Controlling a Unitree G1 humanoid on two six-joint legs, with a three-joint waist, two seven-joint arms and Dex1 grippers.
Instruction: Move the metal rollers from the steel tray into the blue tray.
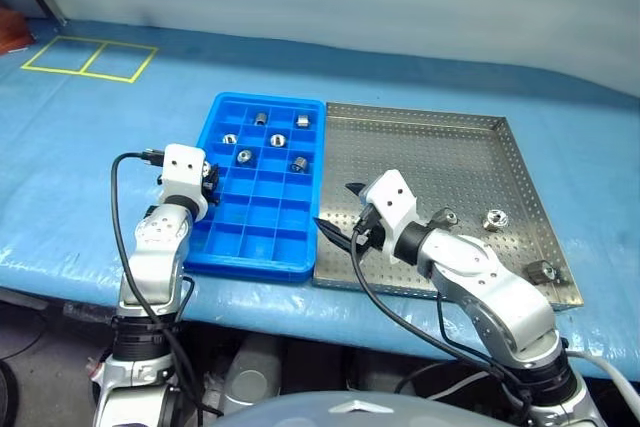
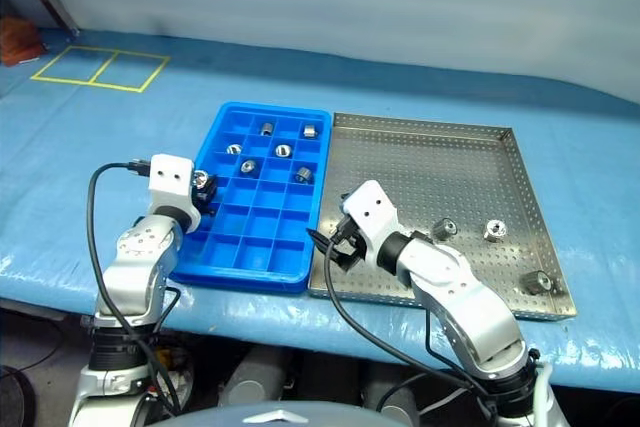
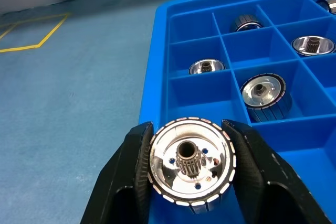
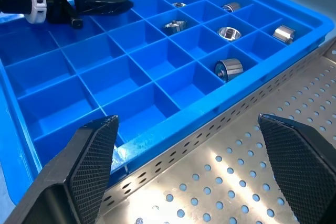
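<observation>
While the left hand [image 3: 190, 182] grasps a roller [image 3: 191, 163] at the blue tray's [image 1: 300, 269] left edge, empty compartments lie just rightward. The right hand [image 4: 189, 166] is released.

Bright, even light; glare on rollers [image 3: 190, 165]

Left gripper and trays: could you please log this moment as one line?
left gripper: shut on roller over blue tray | right gripper: open, empty, over steel tray | loose rollers in steel tray: three
</observation>
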